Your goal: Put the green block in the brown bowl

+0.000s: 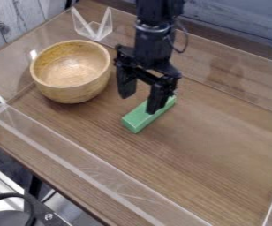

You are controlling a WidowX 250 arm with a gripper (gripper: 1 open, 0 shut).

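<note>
The green block [139, 118] lies flat on the wooden table, its long axis slanting from lower left to upper right. My gripper [145, 92] hangs straight down over the block's upper right end, jaws open wide, one finger [125, 86] left of the block and the other in front of its far end. Nothing is gripped. I cannot tell whether the fingertips touch the block. The brown bowl [70, 71] stands empty to the left, about a hand's width from the gripper.
A clear plastic wall [56, 150] runs along the table's front and left edges. A clear plastic stand [91, 24] sits at the back behind the bowl. Bare wood lies to the right of the block.
</note>
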